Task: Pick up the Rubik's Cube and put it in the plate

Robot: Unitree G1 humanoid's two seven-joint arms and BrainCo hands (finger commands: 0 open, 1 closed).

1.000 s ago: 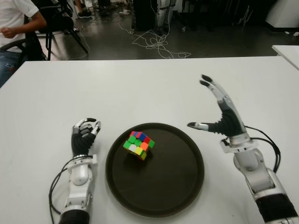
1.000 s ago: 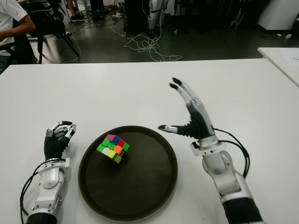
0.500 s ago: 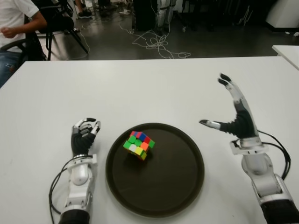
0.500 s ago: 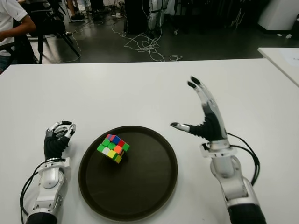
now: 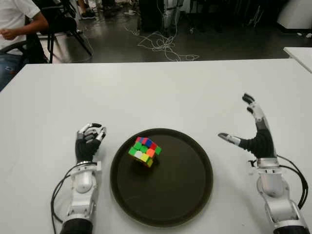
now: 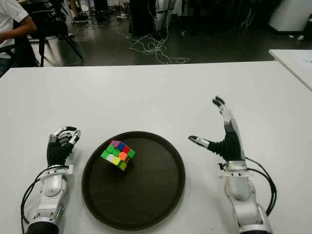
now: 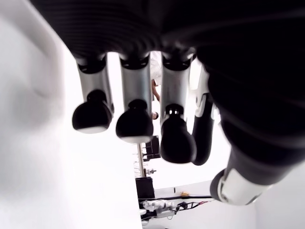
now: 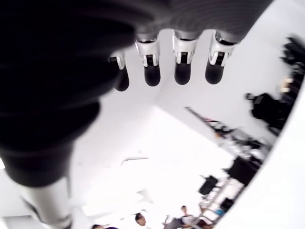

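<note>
Rubik's Cube (image 5: pixel 145 151) is seen inside the plate (image 5: pixel 190 195), tipped on 1 edge, with the right hand (image 5: pixel 256 139) spread empty beside the rim and the left hand (image 5: pixel 87 141) curled empty opposite, so toppling could be caused by any nudge.

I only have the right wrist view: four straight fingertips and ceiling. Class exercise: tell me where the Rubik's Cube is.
Observer: The Rubik's Cube sits inside the plate, in its far-left part.
Operator: Is my right hand near it?
Observer: No. The right hand is open, off to the right of the plate and clear of the rim.
Operator: And the left hand?
Observer: The left hand shows to the left of the plate, fingers curled, holding nothing.
</note>
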